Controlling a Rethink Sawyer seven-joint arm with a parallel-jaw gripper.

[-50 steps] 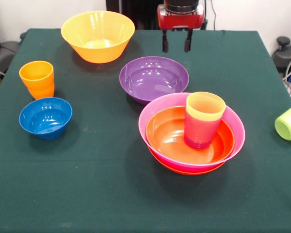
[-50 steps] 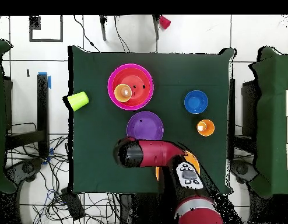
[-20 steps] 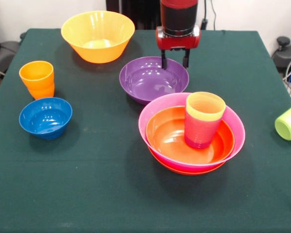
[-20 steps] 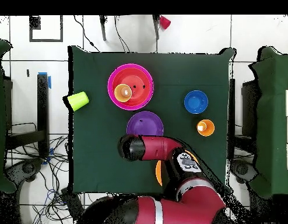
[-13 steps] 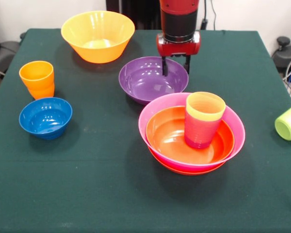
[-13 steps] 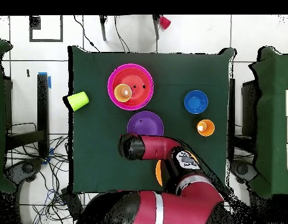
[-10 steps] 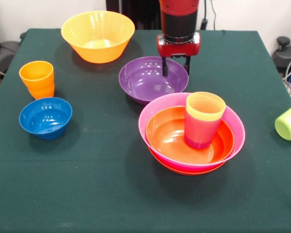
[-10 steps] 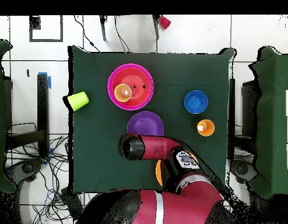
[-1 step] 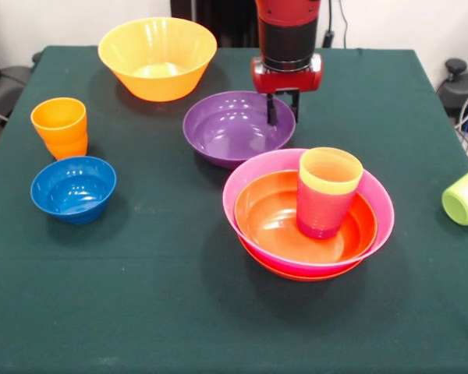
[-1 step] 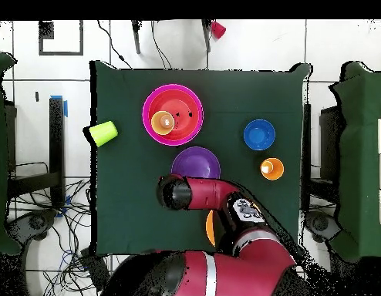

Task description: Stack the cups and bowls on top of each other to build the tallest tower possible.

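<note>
Tower [image 9: 308,214]: pink + red-orange bowls, yellow/pink-red cups nested, nearest. Purple bowl [image 9: 238,127] just behind. Gripper [image 9: 282,111] vertical, fingers still apart astride the bowl's far-right rim. Overhead only: arm [image 10: 201,193] covers that rim; red cup [image 10: 218,29] on the floor.

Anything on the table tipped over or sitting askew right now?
Yes: the lime green cup lies on its side near the table's edge, away from the other pieces. The purple bowl also sits a little tilted, with the gripper at its rim. Everything else stands upright.
</note>
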